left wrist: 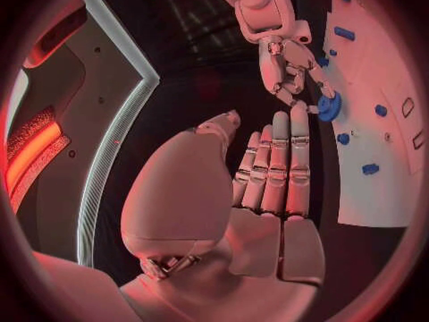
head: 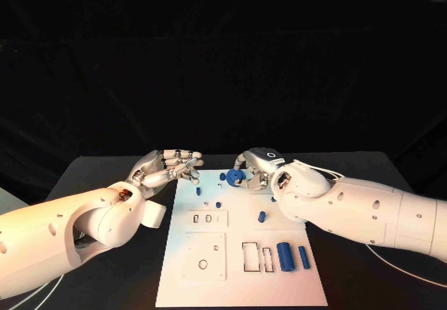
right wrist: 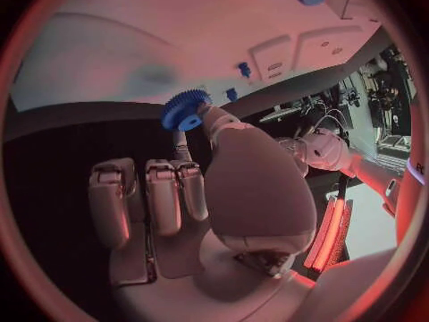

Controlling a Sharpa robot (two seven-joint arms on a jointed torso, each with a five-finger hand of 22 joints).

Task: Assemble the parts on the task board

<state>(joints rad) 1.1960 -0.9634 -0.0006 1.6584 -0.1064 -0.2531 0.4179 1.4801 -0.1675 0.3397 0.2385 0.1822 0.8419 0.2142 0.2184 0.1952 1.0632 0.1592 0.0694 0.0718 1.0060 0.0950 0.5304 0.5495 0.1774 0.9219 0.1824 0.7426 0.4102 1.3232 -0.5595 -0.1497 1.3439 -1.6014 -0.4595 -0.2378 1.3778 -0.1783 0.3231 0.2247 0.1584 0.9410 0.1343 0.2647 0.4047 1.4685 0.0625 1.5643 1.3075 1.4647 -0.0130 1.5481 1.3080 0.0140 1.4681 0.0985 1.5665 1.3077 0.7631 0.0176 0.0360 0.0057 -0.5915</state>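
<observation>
The white task board (head: 244, 284) lies in the middle of the black table. At its far edge my right hand (head: 259, 168) pinches a blue gear (head: 236, 177) between thumb and a finger, just above the board. That gear (right wrist: 185, 110) shows at the fingertips in the right wrist view, and the left wrist view shows the gear (left wrist: 329, 108) too. My left hand (head: 171, 166) hovers by the board's far left corner, fingers (left wrist: 279, 166) together and only partly open, holding nothing. Small blue pegs (head: 198, 191) (head: 219, 205) (head: 261, 216) stand on the board.
Two blue cylinders (head: 286, 258) (head: 305, 257) lie side by side near the board's right edge, next to rectangular slots (head: 258, 256). A square panel with holes (head: 205, 256) takes up the board's near left. Both white forearms flank the board.
</observation>
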